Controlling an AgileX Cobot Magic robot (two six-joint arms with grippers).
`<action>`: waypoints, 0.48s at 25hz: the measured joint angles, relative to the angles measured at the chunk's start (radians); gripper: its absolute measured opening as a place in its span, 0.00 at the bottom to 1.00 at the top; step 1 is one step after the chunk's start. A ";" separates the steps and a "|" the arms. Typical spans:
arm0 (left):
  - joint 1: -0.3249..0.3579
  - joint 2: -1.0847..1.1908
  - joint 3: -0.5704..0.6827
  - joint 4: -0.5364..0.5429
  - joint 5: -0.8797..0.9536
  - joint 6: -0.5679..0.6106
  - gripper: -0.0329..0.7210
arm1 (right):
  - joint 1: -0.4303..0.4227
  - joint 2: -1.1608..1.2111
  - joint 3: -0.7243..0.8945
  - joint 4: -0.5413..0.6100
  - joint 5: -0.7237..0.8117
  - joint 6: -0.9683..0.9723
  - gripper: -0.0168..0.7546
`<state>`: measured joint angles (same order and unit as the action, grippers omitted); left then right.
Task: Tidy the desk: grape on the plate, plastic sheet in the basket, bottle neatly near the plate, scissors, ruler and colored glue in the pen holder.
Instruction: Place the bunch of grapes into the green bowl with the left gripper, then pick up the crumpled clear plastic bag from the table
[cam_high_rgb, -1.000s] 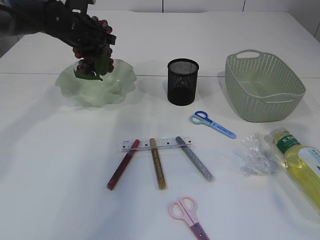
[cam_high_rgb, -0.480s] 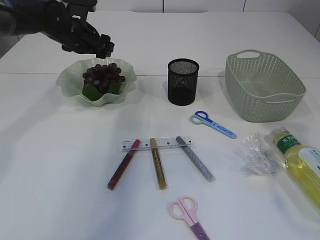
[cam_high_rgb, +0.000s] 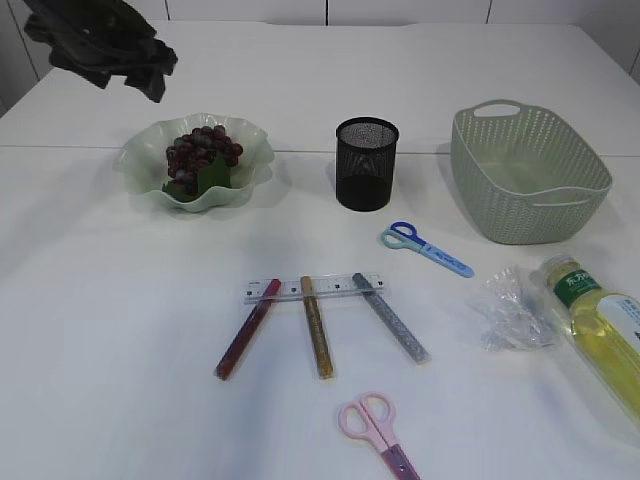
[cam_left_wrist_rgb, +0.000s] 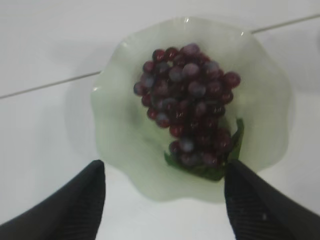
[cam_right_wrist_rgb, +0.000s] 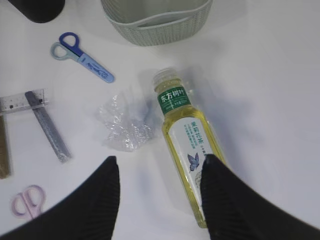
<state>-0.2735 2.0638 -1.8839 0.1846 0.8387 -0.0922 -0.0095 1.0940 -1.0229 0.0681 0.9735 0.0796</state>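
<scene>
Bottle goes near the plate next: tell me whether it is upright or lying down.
Lying down: the bottle rests on its side on the table.

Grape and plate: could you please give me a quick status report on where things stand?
Left gripper open, empty, above the plate. Grape on the plate, released. Right gripper open over the lying bottle. Nothing in the way.
</scene>
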 joint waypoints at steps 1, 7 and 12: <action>0.000 -0.021 0.000 0.011 0.043 0.000 0.74 | 0.000 0.000 -0.008 0.007 -0.003 0.000 0.56; 0.020 -0.108 -0.002 0.024 0.257 0.000 0.67 | 0.000 0.000 -0.041 0.051 0.009 -0.035 0.56; 0.026 -0.157 0.020 0.017 0.303 0.000 0.66 | 0.004 0.015 -0.065 0.101 0.037 -0.066 0.56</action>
<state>-0.2475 1.9066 -1.8643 0.2018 1.1416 -0.0922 -0.0053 1.1093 -1.0875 0.1692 1.0106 0.0137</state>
